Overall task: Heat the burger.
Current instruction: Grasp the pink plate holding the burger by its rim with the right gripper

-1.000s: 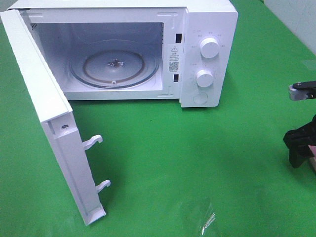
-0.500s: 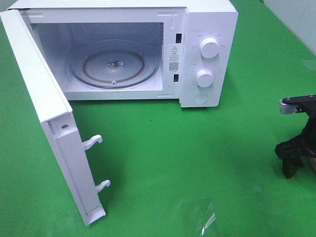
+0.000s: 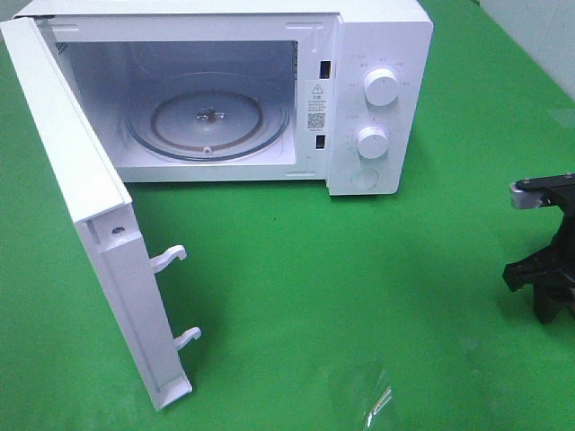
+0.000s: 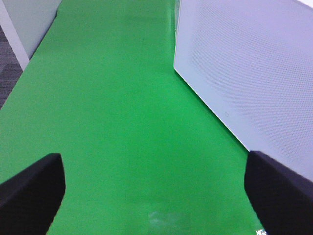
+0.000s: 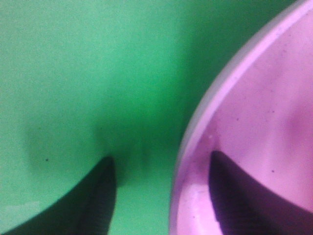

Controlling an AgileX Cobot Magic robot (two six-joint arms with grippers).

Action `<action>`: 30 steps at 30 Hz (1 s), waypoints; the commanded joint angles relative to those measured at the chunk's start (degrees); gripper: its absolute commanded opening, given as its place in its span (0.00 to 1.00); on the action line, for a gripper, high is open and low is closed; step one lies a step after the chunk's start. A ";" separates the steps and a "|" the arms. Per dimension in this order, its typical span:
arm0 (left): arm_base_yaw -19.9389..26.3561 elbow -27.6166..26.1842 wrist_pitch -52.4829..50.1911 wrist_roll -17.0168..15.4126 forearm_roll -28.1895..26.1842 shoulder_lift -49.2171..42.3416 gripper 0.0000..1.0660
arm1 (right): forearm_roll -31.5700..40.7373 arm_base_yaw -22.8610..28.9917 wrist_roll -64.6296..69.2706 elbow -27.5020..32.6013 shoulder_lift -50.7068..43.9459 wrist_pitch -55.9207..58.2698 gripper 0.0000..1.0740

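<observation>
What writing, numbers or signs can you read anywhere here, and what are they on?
On the microwave, beside its opening, a sticker: a warning triangle and a QR-style square; its print is too small to read.
Marks around the upper dial and lower dial: too small to read.
Wrist views: no text.

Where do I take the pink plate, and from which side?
Take the pink plate by its thin rim, coming from above at the edge that borders the bare green cloth. The plate looks to lie flat, so only the rim offers a pinch: one jaw inside, one outside. The right gripper straddles it that way, jaws apart.
</observation>
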 commanded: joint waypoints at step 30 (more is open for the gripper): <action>-0.06 0.06 -0.86 0.11 -0.17 -0.86 0.85 | -0.63 -0.17 1.09 0.23 0.17 3.15 0.00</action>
